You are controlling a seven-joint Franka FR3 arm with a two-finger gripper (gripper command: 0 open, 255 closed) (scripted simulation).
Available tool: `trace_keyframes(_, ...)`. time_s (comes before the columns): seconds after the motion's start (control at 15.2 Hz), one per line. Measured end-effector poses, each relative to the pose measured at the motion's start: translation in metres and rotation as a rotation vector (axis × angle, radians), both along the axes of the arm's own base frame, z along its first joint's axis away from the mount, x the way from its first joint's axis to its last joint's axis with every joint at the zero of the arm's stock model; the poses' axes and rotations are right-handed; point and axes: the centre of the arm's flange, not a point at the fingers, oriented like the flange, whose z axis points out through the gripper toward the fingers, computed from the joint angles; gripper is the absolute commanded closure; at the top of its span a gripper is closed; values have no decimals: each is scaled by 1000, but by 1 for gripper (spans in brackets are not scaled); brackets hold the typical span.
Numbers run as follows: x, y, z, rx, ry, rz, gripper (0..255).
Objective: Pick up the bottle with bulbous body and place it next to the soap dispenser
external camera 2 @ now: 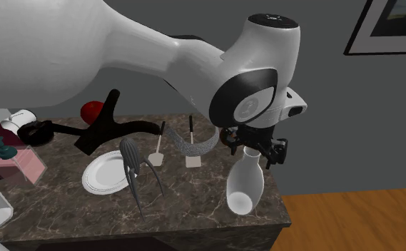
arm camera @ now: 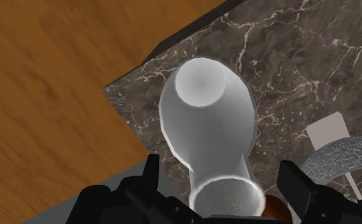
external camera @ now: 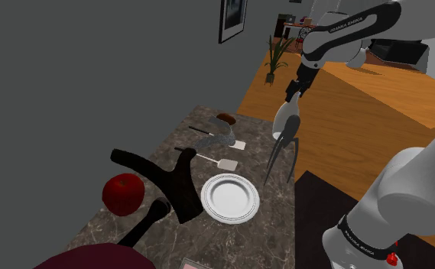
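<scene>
Here's the white bulbous bottle [external camera 2: 244,184], neck up, at the corner of the dark marble counter [external camera 2: 194,205]. The black gripper [external camera 2: 255,151] is right over it. The pincer is released: its fingers straddle the neck with a gap on each side, clear in the wrist view. From the bottle in the second exterior view, two pale spatulas [external camera 2: 193,161] sit at ten o'clock. A white plate [external camera 2: 107,173] is at nine. The pink soap dispenser [external camera 2: 17,164] is further out at nine, well apart. Wooden floor [external camera 2: 351,221] shows at four.
</scene>
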Motion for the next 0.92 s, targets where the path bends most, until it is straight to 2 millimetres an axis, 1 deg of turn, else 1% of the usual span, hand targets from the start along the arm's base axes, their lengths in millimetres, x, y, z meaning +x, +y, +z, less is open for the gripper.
trace_keyframes(0.66,0,0,0,0,-1,0,255)
trace_keyframes(0.92,-1,1,15,0,0,0,255)
